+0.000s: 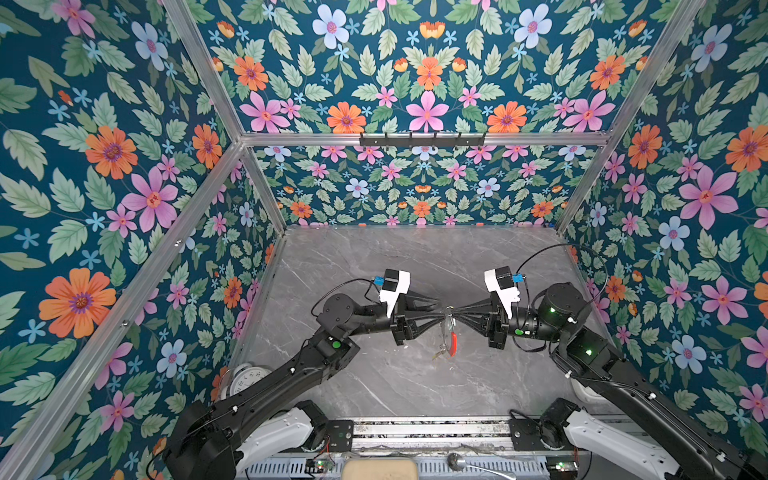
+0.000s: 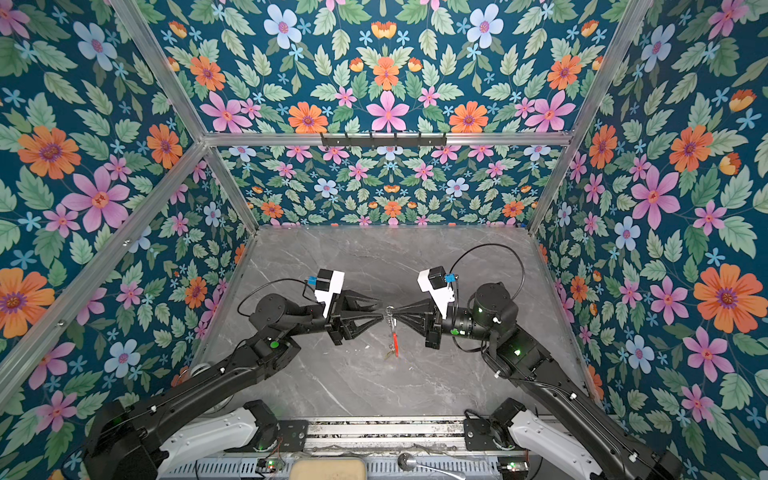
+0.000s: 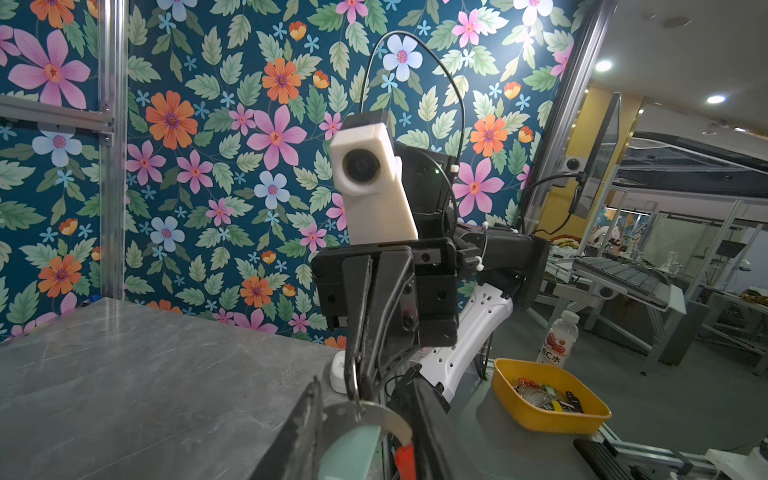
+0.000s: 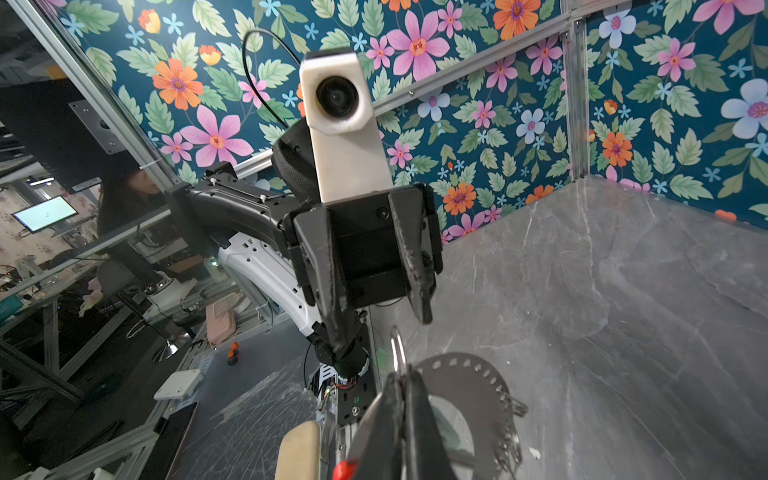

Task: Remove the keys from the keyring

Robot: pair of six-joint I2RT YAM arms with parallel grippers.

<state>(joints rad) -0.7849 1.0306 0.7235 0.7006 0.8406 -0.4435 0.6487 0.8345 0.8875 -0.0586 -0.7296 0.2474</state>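
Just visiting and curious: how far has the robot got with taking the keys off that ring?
Done: the keyring is held up over the table, hanging from the shut right gripper. In hand: the left gripper stands open beside its top. Left: a yellowish key dangles at the bottom; whether another is off is too small to tell.

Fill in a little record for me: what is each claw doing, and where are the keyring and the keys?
left gripper: open, fingers either side of the keyring's top
right gripper: shut on a small ring at the keyring's top
keyring: hanging edge-on from the right gripper, red section low
keys: dangling at its lower end, not yet removed
table: grey marble
clock: white, near left corner, partly under the left arm
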